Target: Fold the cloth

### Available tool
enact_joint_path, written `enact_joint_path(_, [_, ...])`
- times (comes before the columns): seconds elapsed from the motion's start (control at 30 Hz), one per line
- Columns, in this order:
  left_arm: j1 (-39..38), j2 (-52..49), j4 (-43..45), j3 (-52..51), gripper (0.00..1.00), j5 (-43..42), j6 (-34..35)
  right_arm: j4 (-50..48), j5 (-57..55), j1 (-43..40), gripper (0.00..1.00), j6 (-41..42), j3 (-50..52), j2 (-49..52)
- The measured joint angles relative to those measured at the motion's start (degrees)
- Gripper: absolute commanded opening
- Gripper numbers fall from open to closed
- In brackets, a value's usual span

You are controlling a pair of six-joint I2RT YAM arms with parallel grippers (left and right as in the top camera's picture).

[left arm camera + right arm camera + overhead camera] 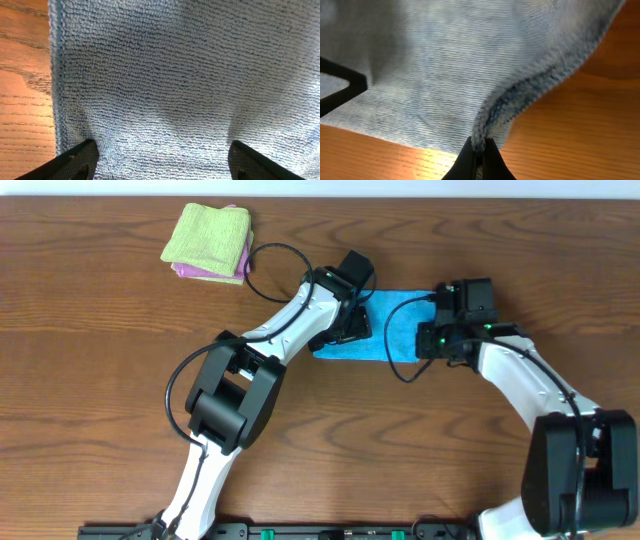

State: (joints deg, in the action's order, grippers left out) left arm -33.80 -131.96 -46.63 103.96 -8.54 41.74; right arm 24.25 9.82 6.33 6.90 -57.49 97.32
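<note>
Both arms meet over the blue cloth (395,332) in the middle of the table (90,380).

My right gripper (479,150) is pinched tight on the cloth's edge, a ridge of terry gathered between its closed fingers. My left gripper (162,162) hangs low above the fabric, fingers (75,161) spread wide beside a hemmed side, gripping nothing I can see. From overhead the cloth lies as a band between the two grippers. A lime-green cloth (205,232) sits on a pink cloth (198,273), well apart.

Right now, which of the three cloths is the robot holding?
The sky-blue cloth, pinched by the right gripper; the lime-green cloth and pink cloth lie stacked apart, untouched.
</note>
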Motion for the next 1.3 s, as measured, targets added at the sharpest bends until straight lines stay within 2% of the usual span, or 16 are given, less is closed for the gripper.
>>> enact_joint_path(0.3, [0.35,0.0,-0.83,0.0,0.82,0.2,-0.04,0.55,2.16,1.09,0.01,-0.02,-0.09,0.0])
enact_joint_path(0.47, [2.97,0.02,-2.36,0.0,0.82,-0.17,-0.02,1.86,4.28,1.09,0.01,-0.13,-1.27,0.0])
enact_joint_path(0.73, [9.2,0.31,1.42,0.0,0.82,-6.86,0.0,2.49,5.05,1.18,0.01,-0.22,-2.25,0.0])
enact_joint_path(1.03, [8.79,0.31,2.51,0.0,0.83,-10.82,0.09,2.54,5.18,1.86,0.01,-0.39,-2.45,0.0])
enact_joint_path(1.1, [8.85,0.31,2.21,0.0,0.88,-10.49,-0.04,2.54,5.14,1.86,0.01,-0.46,-2.45,0.0])
enact_joint_path(1.3, [8.98,0.52,1.79,0.0,0.95,-9.46,-3.54,2.54,5.16,1.86,0.01,-0.61,-2.45,0.0])
